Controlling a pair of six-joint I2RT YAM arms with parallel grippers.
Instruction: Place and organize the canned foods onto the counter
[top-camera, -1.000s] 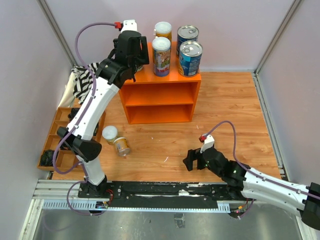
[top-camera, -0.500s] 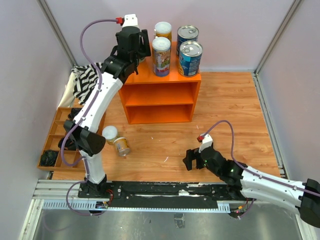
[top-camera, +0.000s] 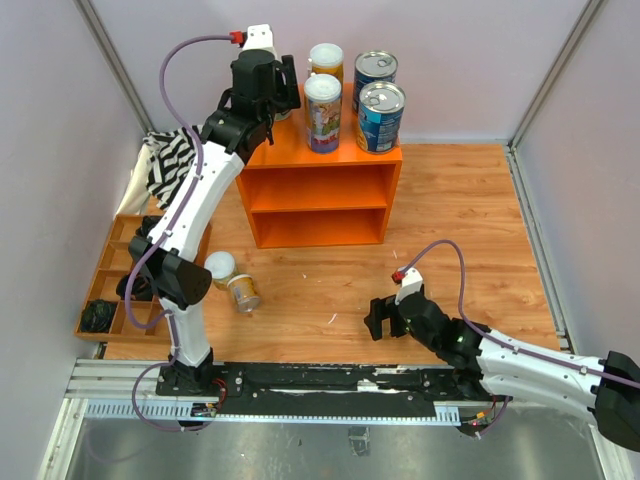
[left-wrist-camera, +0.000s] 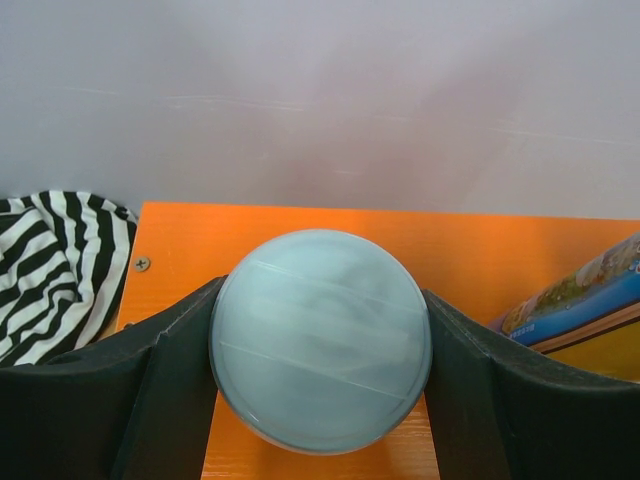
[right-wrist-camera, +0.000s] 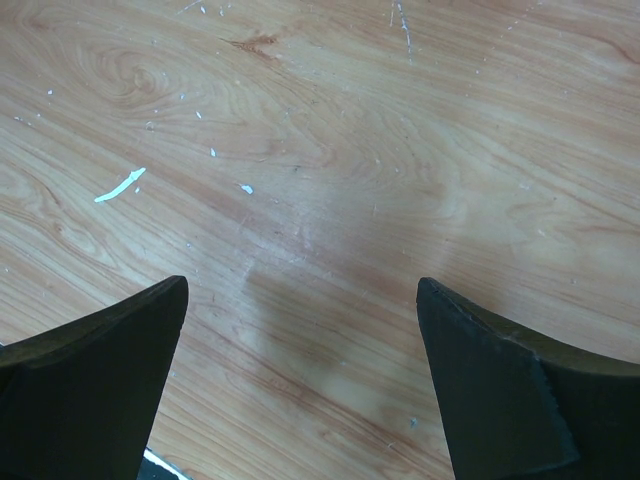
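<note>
Left gripper (top-camera: 262, 88), clamped on a small white-lidded can (left-wrist-camera: 320, 340), has swung over the top left rear corner of the counter (top-camera: 320, 212), ready to set down; right gripper (right-wrist-camera: 302, 283) idles open, well in front of the counter.

Orange counter (top-camera: 320, 190), blue silver-topped cans (top-camera: 378, 128), pale-lidded can (left-wrist-camera: 320, 340), black-and-white striped cloth (left-wrist-camera: 50, 260), wood-grain table (right-wrist-camera: 350, 150)

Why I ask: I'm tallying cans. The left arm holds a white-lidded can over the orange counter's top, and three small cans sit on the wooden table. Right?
Not quite: the top view shows two small cans on the wooden table, not three. The left arm does hold a white-lidded can over the counter.
</note>
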